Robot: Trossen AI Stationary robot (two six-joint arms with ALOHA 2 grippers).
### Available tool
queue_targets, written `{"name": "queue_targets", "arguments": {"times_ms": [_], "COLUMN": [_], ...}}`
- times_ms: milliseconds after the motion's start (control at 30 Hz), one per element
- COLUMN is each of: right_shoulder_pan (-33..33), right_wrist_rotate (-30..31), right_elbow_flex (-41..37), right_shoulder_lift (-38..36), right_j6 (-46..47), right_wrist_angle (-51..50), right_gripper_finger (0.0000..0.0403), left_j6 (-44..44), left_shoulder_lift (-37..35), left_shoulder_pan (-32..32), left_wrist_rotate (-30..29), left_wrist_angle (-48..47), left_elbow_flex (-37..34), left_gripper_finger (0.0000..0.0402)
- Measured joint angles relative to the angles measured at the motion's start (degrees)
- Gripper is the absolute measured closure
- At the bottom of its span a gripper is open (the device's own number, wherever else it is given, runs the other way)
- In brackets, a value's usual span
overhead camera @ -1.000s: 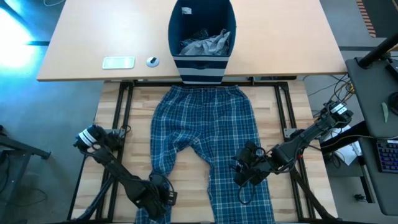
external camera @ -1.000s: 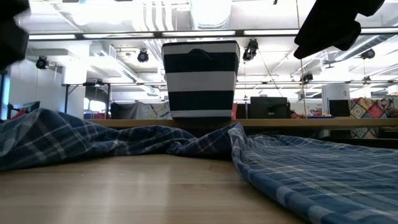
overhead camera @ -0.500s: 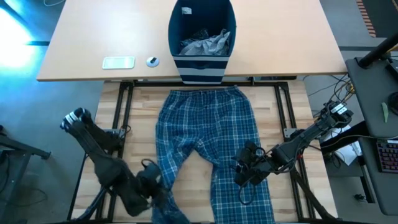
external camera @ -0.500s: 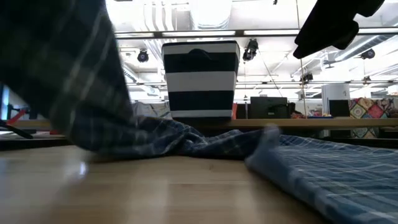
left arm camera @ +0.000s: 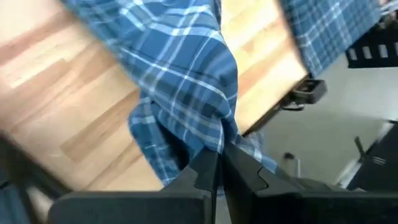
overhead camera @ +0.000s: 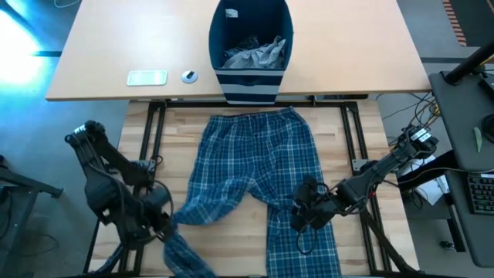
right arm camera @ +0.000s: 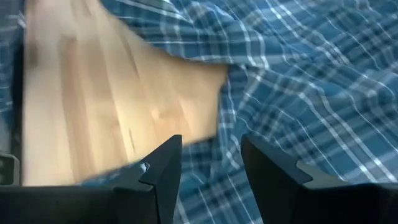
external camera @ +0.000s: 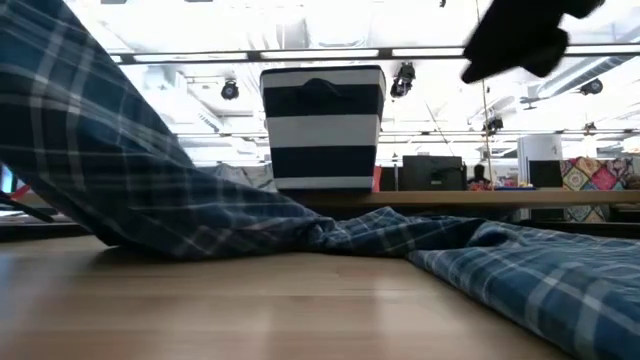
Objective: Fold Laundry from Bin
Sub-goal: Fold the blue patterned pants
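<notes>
We see blue-and-white plaid trousers (overhead camera: 258, 181) spread flat on a wooden table (overhead camera: 177, 143), waistband toward the far edge. Just beyond that edge, on a separate pale desk (overhead camera: 108, 46), stands the navy striped bin (overhead camera: 251, 46), with a crumpled grey garment (overhead camera: 255, 54) inside. Our left gripper (overhead camera: 158, 224) is near the table's front left corner, its fingers (left arm camera: 202, 171) pressed together, pinching one trouser leg partway down; that leg is pulled sideways and lifted, and in the low view it rises as a slanted sheet of plaid. Our right gripper (overhead camera: 302, 210) hovers over the other trouser leg, beside the crotch, its fingers (right arm camera: 163, 167) spread apart and holding nothing. A phone (overhead camera: 147, 77) and a small round object (overhead camera: 189, 76) lie on the desk, left of the bin.
</notes>
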Motion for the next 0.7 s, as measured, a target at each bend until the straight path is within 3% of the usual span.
{"name": "queue_targets", "arguments": {"times_ms": [300, 500, 700], "right_shoulder_pan": [-6.68, -7.95, -5.93], "right_wrist_rotate": [-0.26, -0.84, -9.42], "right_elbow_flex": [0.00, 0.00, 0.00], "right_shoulder_lift": [1.97, 8.19, 14.63], "right_j6": [-6.66, -8.64, -6.46], "right_wrist_angle": [11.40, 18.59, 28.45], "right_gripper_finger": [0.0241, 0.0241, 0.0241], "left_j6": [0.63, 7.18, 20.46], "left_shoulder_lift": [-8.05, -12.42, -13.33], "left_shoulder_pan": [-1.17, -1.11, 0.77], "left_wrist_rotate": [3.19, -5.15, -13.96], "left_wrist_angle": [9.83, 33.13, 61.33], "left_elbow_flex": [-10.20, -20.22, -29.61], "left_gripper_finger": [0.0402, 0.0402, 0.0402]}}
